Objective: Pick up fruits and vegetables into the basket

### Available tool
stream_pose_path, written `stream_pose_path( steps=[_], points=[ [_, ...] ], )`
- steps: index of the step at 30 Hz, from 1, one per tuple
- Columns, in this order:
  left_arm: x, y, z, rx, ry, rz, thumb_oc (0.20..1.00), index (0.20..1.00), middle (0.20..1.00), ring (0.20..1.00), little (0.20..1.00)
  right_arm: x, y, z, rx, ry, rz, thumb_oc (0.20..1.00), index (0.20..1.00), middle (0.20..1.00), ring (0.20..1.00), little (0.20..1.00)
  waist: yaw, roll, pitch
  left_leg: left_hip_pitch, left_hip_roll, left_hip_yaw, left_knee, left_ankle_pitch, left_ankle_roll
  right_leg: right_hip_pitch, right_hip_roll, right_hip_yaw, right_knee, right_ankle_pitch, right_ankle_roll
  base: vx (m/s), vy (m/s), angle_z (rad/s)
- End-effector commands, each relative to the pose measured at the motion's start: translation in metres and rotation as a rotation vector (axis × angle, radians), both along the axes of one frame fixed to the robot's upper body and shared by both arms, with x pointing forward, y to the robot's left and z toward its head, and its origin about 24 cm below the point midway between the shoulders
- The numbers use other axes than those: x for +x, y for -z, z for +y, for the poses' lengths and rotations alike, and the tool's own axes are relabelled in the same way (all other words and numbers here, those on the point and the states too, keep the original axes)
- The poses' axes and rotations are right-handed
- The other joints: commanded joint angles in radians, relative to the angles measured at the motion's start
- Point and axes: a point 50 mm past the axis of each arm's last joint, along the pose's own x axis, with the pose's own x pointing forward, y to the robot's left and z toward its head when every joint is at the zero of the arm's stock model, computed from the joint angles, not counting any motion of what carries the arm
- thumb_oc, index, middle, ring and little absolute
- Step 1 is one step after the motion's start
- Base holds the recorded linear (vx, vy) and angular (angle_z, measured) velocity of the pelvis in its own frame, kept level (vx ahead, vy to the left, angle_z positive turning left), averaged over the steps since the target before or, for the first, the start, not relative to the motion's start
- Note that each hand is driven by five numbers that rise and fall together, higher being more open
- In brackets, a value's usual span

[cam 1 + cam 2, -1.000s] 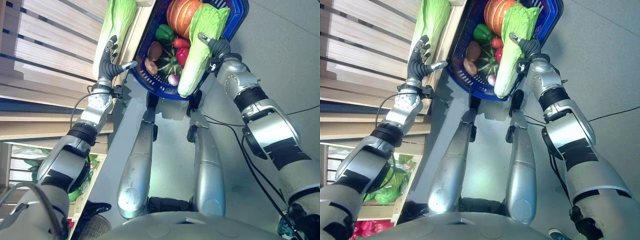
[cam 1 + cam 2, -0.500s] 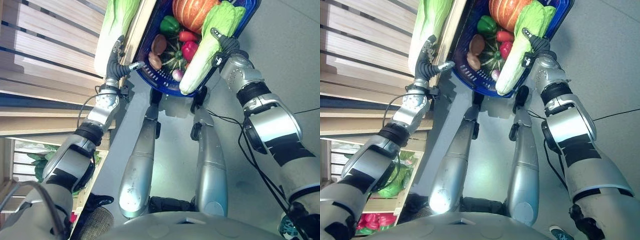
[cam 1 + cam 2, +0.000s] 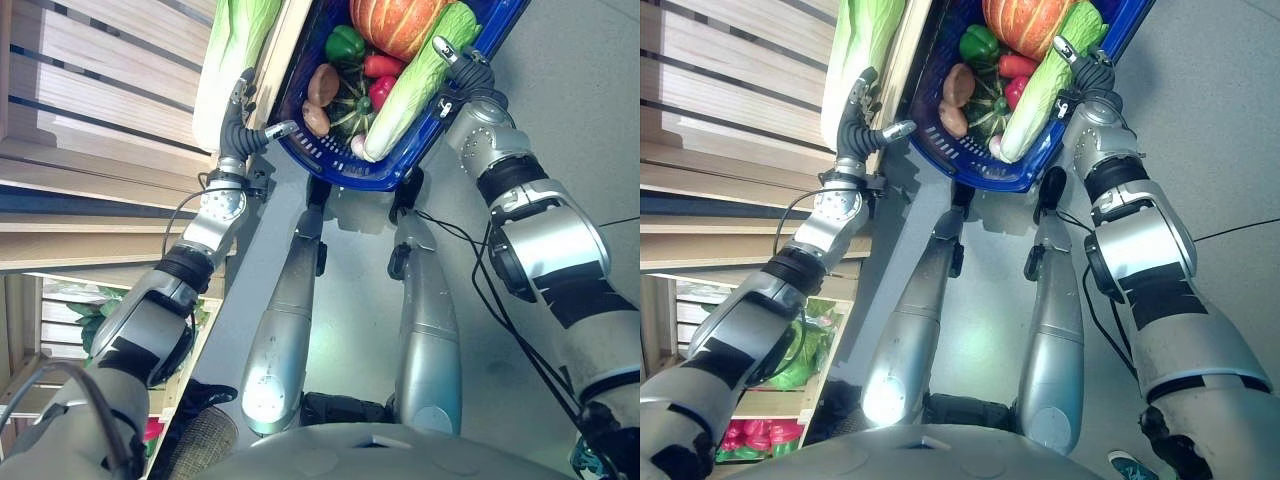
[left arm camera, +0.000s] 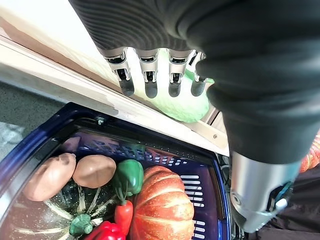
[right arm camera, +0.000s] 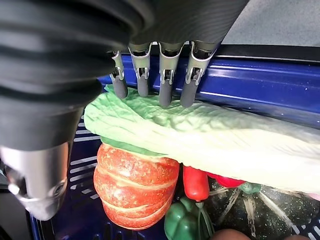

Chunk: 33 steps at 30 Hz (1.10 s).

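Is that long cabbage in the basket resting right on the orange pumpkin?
Touching. In the right wrist view the cabbage lies across the top of the pumpkin with no gap between them.

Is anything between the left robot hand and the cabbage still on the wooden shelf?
Nothing visible. The left robot hand, fingers straight, is beside the long pale-green napa cabbage on the wooden shelf, with open space between them. The blue plastic basket sits off to its other side.

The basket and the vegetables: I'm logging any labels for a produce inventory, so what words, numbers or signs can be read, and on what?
None: no words, numbers or signs can be read on the blue basket, the pumpkin, the cabbage lying in it, or the wooden shelf.
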Motion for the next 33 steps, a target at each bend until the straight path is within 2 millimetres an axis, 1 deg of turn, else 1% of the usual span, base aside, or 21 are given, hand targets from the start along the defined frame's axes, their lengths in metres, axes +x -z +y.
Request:
stream_pose_path(
  steps=[1,4,5,7,11,12,15,19,23,26,29,33],
  points=[
    [-0.008,-0.003,-0.010,-0.054,-0.019,-0.076,1.000,1.000,1.000,1.000,1.000,-0.004,-0.002,-0.028,-0.016,0.088,-0.017,1.000,1.000,1.000,1.000,1.000,-0.008,0.120,-0.046,0.008,-0.053,0.051,-0.040,-0.005,0.047,0.029,0.050,-0.033,0.069,-0.130,0.053,0.00,0.000,0.00],
    [-0.007,-0.002,0.000,-0.031,-0.150,-0.077,1.000,1.000,1.000,1.000,1.000,-0.005,-0.001,-0.029,-0.042,0.090,-0.033,1.000,1.000,1.000,1.000,1.000,-0.011,0.116,-0.046,0.024,-0.054,0.050,-0.049,-0.005,0.048,0.043,0.052,-0.033,0.058,-0.127,0.053,0.00,0.000,0.00],
    [-0.006,-0.002,0.008,-0.013,-0.231,-0.078,1.000,1.000,1.000,1.000,1.000,-0.005,-0.002,-0.029,-0.080,0.089,-0.048,1.000,1.000,1.000,1.000,1.000,-0.012,0.112,-0.046,0.035,-0.055,0.049,-0.055,-0.004,0.048,0.053,0.053,-0.032,0.050,-0.125,0.052,0.00,0.000,0.00],
    [-0.006,-0.003,0.018,0.006,-0.322,-0.076,1.000,1.000,1.000,1.000,1.000,-0.005,-0.001,-0.027,-0.114,0.087,-0.070,1.000,1.000,1.000,1.000,1.000,-0.013,0.107,-0.046,0.048,-0.055,0.048,-0.059,-0.005,0.048,0.067,0.054,-0.032,0.044,-0.125,0.052,0.00,0.000,0.00],
    [-0.004,-0.001,0.039,0.111,-0.474,-0.042,1.000,1.000,1.000,1.000,1.000,-0.008,0.000,-0.027,-0.138,0.087,-0.131,1.000,1.000,1.000,1.000,1.000,-0.024,0.092,-0.046,0.073,-0.054,0.052,-0.061,-0.007,0.047,0.098,0.055,-0.032,0.029,-0.121,0.052,0.00,0.000,0.00],
    [-0.003,0.000,0.048,0.131,-0.526,-0.020,1.000,1.000,1.000,1.000,1.000,-0.010,0.002,-0.027,-0.127,0.084,-0.153,1.000,1.000,1.000,1.000,1.000,-0.032,0.084,-0.046,0.084,-0.051,0.055,-0.064,-0.007,0.047,0.109,0.056,-0.030,0.024,-0.120,0.053,0.00,0.000,0.00],
    [-0.003,0.003,0.059,0.154,-0.594,0.003,1.000,1.000,1.000,1.000,1.000,-0.012,0.008,-0.026,-0.142,0.090,-0.168,1.000,1.000,1.000,1.000,1.000,-0.046,0.076,-0.046,0.100,-0.046,0.062,-0.068,-0.008,0.043,0.124,0.059,-0.024,0.019,-0.120,0.053,0.00,0.013,-0.01],
    [-0.006,0.010,0.082,0.209,-0.751,0.047,1.000,1.000,1.000,1.000,1.000,-0.022,0.019,-0.027,-0.144,0.087,-0.224,1.000,1.000,1.000,1.000,1.000,-0.090,0.053,-0.046,0.116,-0.032,0.081,-0.076,-0.007,0.040,0.139,0.073,0.000,0.005,-0.117,0.050,-0.01,0.052,-0.14],
    [-0.008,0.011,0.096,0.231,-0.839,0.075,1.000,1.000,1.000,1.000,1.000,-0.030,0.025,-0.025,-0.176,0.075,-0.258,1.000,1.000,1.000,1.000,1.000,-0.119,0.037,-0.046,0.122,-0.024,0.091,-0.078,-0.009,0.038,0.142,0.082,0.016,0.002,-0.117,0.049,-0.01,0.027,-0.14],
    [-0.008,0.011,0.107,0.266,-0.896,0.097,1.000,1.000,1.000,1.000,1.000,-0.037,0.031,-0.028,-0.207,0.078,-0.281,1.000,1.000,1.000,1.000,1.000,-0.141,0.024,-0.046,0.124,-0.018,0.100,-0.079,-0.010,0.036,0.141,0.088,0.028,0.002,-0.118,0.048,-0.01,0.019,-0.08],
    [-0.010,0.013,0.120,0.314,-0.951,0.140,1.000,1.000,1.000,1.000,1.000,-0.045,0.040,-0.037,-0.204,0.113,-0.293,1.000,1.000,1.000,1.000,1.000,-0.165,0.011,-0.046,0.128,-0.011,0.107,-0.079,-0.012,0.032,0.144,0.093,0.039,0.000,-0.119,0.047,-0.01,0.013,-0.11],
    [-0.012,0.019,0.133,0.362,-0.979,0.212,1.000,1.000,1.000,1.000,1.000,-0.053,0.051,-0.050,-0.181,0.167,-0.286,1.000,1.000,1.000,1.000,1.000,-0.184,-0.003,-0.046,0.131,-0.006,0.112,-0.080,-0.015,0.030,0.146,0.099,0.046,-0.004,-0.120,0.048,0.00,0.008,-0.08]
  ],
)
